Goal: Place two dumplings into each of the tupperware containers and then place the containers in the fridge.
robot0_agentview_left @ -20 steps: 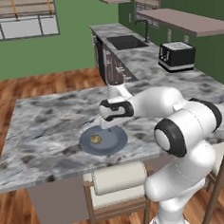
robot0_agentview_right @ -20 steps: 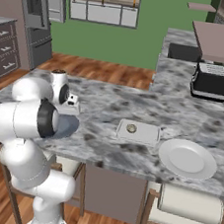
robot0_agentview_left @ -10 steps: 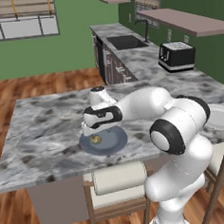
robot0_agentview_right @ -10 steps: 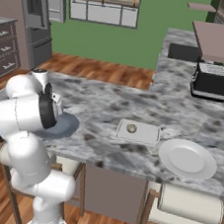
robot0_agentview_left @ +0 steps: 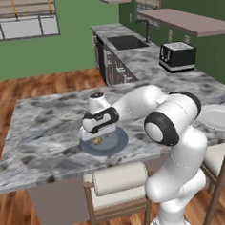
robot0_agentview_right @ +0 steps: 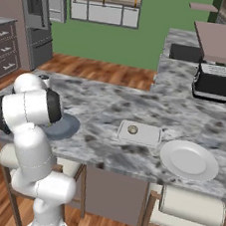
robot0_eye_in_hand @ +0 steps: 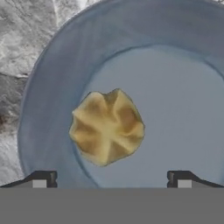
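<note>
The gripper (robot0_eye_in_hand: 111,181) has swung down over the blue-grey plate (robot0_eye_in_hand: 52,74), fingers wide open. Between them sits a dumpling (robot0_eye_in_hand: 107,126), probably soft; grasp its pleated sides gently.

One round blue-grey plate (robot0_agentview_left: 103,144), one pleated golden dumpling (robot0_eye_in_hand: 107,126) on it, one translucent rectangular tub (robot0_agentview_right: 139,133), one round white plate (robot0_agentview_right: 189,160).

Dumpling (robot0_eye_in_hand: 107,127) sits on the blue-grey plate (robot0_eye_in_hand: 183,78); tupperware container (robot0_agentview_right: 139,133) lies at the plate's three o'clock, white plate (robot0_agentview_right: 189,160) beyond, all on the tabletop (robot0_agentview_right: 110,109).

even soft light, perhaps slightly blurry
</note>
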